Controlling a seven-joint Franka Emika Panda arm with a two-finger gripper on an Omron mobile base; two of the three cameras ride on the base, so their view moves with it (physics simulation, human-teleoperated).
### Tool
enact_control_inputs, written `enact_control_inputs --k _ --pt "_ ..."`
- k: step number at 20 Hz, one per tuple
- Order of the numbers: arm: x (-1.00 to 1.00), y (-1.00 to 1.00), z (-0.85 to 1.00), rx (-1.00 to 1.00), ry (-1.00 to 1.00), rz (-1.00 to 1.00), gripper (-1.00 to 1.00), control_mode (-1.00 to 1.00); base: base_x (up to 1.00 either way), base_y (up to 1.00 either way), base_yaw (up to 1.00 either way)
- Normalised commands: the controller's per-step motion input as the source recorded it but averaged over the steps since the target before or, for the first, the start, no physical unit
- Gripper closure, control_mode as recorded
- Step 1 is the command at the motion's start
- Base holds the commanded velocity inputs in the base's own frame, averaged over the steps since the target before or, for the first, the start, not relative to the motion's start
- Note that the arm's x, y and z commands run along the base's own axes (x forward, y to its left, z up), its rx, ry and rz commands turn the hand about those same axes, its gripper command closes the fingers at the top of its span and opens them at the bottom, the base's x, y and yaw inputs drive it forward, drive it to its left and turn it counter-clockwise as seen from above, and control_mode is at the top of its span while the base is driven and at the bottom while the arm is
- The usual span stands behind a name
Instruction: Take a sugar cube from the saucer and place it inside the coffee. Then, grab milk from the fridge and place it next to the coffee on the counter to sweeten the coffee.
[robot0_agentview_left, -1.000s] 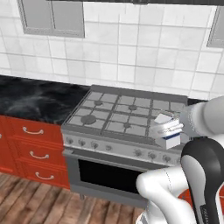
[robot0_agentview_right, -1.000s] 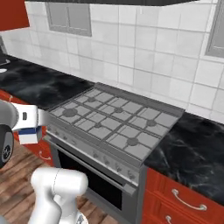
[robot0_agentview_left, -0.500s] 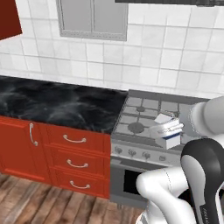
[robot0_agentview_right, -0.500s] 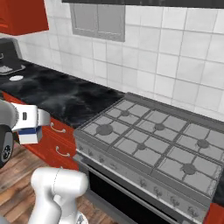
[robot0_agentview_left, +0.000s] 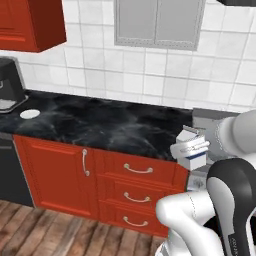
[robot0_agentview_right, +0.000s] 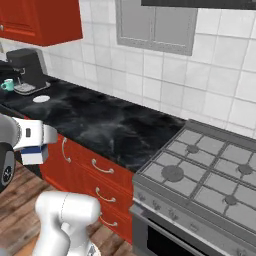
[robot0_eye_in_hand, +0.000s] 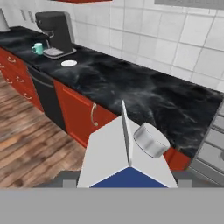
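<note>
Black counter (robot0_agentview_right: 100, 122), one saucer (robot0_agentview_right: 41, 99), one coffee (robot0_agentview_right: 7, 85), gripper (robot0_agentview_left: 190, 148) clamped on one milk (robot0_agentview_left: 192, 150)

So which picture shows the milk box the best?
The hand view: the milk sits big and close, gabled top and round cap clear. In the left base view it is small, gripped in the claw. The right base view shows it half hidden behind the arm.

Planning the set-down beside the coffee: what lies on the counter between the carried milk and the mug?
In the hand view, beyond the milk runs bare counter, then the saucer, short of the coffee by the coffee machine.
</note>
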Motion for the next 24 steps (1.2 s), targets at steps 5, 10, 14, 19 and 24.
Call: enact_control_inputs --k 5,10,14,19,24 --pt "0.0 0.0 0.0 0.0 0.0 0.0 1.0 1.0 0.54 1.0 0.0" --pt "0.0 0.0 0.0 0.0 0.0 0.0 1.0 1.0 0.55 1.0 0.0" --pt "0.0 0.0 0.0 0.0 0.0 0.0 1.0 1.0 0.53 1.0 -0.01" --pt "0.0 0.0 0.0 0.0 0.0 0.0 1.0 1.0 0.6 1.0 -0.11" --pt "0.0 0.0 0.0 0.0 0.0 0.0 1.0 1.0 0.68 1.0 -0.22"
